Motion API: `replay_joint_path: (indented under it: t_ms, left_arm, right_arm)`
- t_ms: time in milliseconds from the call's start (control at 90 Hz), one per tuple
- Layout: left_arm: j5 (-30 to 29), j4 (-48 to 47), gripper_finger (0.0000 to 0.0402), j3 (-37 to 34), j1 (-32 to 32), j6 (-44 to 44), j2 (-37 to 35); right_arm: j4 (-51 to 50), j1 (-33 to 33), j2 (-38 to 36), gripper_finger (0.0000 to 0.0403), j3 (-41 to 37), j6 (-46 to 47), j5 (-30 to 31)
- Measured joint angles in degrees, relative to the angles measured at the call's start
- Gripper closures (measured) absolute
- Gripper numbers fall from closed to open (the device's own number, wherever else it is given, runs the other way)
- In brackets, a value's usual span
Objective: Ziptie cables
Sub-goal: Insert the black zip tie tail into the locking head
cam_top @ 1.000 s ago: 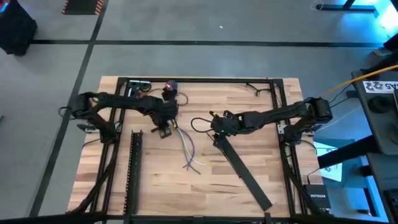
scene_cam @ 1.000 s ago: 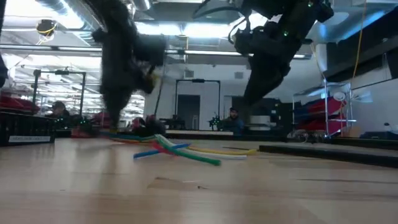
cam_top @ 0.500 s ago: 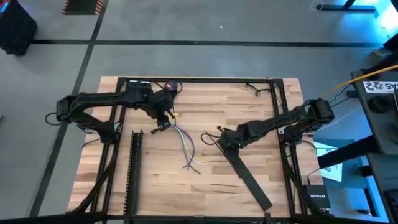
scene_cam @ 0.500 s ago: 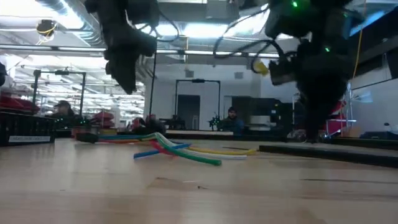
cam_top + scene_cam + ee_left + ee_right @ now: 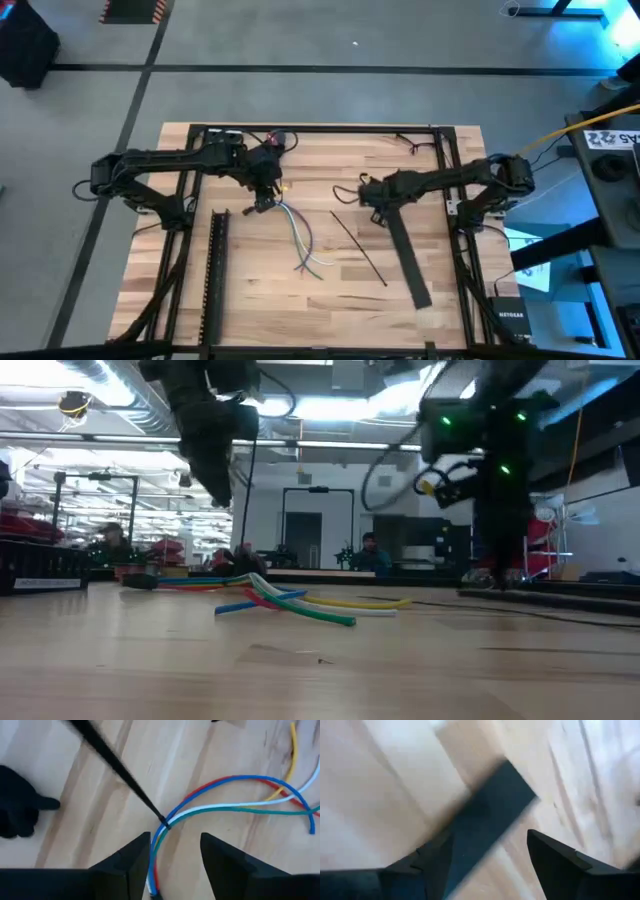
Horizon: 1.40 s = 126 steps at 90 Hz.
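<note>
The cables [image 5: 303,240] lie loose on the wooden table as a bundle of blue, red, white, green and yellow wires. A thin dark zip tie [image 5: 165,822] is looped round them near one end. My left gripper [image 5: 262,203] hangs open above that end, clear of the table in the low view [image 5: 215,495]. The wire ends show between its fingers [image 5: 175,865]. My right gripper [image 5: 377,205] is open and low over the far end of the long flat black bar [image 5: 408,262]. The bar lies flat on the table. My right gripper stands with its open fingers [image 5: 555,865] over the black bar's far end [image 5: 485,815], coming down from above. The wrist view is blurred, and I cannot tell whether a finger touches the bar.
A loose thin dark strip [image 5: 358,248] lies slantwise between the cables and the bar. A black slotted rail [image 5: 215,270] runs along the left side. Small parts [image 5: 275,140] and dark wires [image 5: 410,143] sit by the far edge. People show in the room behind.
My left gripper has risen from the table by the cables and gone a little toward the far edge. My right gripper has gone toward the right edge. The black bar has slid right and swung steeper, and the thin strip now shows where it lay.
</note>
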Motion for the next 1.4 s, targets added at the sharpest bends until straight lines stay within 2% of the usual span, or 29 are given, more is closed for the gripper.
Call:
replay_joint_path:
  t_ms: [111, 189, 400, 544, 689, 822, 967, 1178, 1400]
  left_arm:
    - [0.02, -0.54, 0.0234, 0.01, 0.0, 1.56, 0.0]
    - [0.02, -0.65, 0.0234, 0.02, 0.0, 2.55, 0.0]
    - [0.01, -0.48, 0.0234, 0.02, 0.0, 5.72, 0.0]
    - [0.01, 0.02, 0.0234, 0.02, 0.02, 6.81, 0.0]
    - [0.0, 1.52, 0.0234, 0.02, 0.0, 8.07, 0.0]
    - [-0.01, 2.26, 0.0234, 0.02, 0.02, 8.88, 0.0]
    - [0.01, 2.13, 0.0234, 0.02, 0.02, 8.83, 0.0]
    - [0.01, 2.21, 0.0234, 0.02, 0.0, 8.7, -0.21]
    - [-3.19, 2.48, 0.0234, 2.6, 0.0, 10.95, -3.54]
  right_arm:
    - [8.81, 3.54, -1.18, 0.0155, 1.51, 4.03, -13.35]
    - [12.82, 8.37, -1.37, 0.0155, 1.43, 9.39, -18.29]
    - [14.8, 24.79, 0.66, 0.0155, 1.38, 29.31, -15.15]
    - [15.4, 33.49, 3.14, 0.0155, 1.38, 40.94, -13.0]
    - [15.45, 37.77, 6.37, 0.0155, 1.38, 48.13, -11.71]
    - [15.55, 38.26, 9.76, 0.0163, 1.49, 50.72, -11.77]
    - [14.38, 38.17, 11.7, 0.022, 1.65, 50.98, -11.05]
    - [11.99, 38.01, 11.18, 0.0382, 1.54, 48.26, -11.21]
    - [8.51, 33.76, 3.82, 0.04, 1.08, 38.83, -14.01]
